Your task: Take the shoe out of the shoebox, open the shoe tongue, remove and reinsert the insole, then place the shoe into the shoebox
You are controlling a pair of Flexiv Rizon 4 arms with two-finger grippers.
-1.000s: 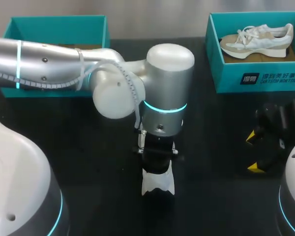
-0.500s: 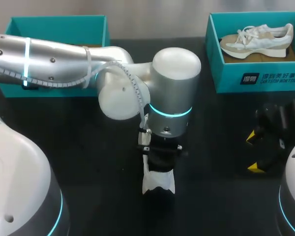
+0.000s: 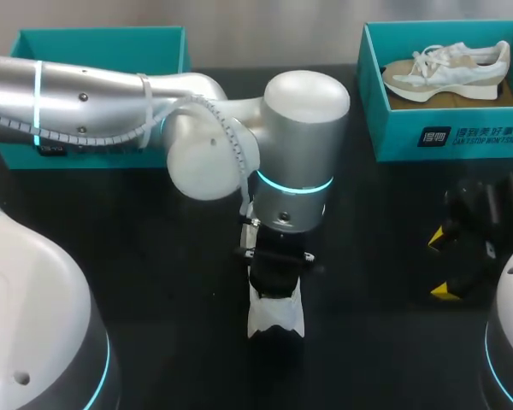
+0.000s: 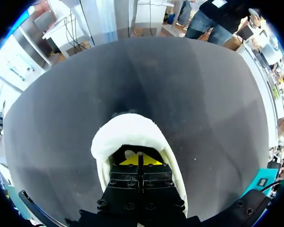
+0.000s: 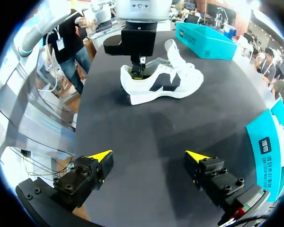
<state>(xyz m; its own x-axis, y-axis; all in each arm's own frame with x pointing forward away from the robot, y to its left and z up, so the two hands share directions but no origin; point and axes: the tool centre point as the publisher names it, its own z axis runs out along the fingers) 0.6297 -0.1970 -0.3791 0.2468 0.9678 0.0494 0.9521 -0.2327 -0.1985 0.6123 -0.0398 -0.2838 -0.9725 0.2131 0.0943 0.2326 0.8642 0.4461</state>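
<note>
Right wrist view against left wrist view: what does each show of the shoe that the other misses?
Only the right wrist view: the whole shoe side-on on the table, tongue raised, a shoebox beyond it, and the open right gripper. Only the left wrist view: a look straight down into the heel opening, where the left gripper has its yellow tips together; whether they pinch anything cannot be told. Both: the left gripper reaching into the shoe's heel opening.
</note>
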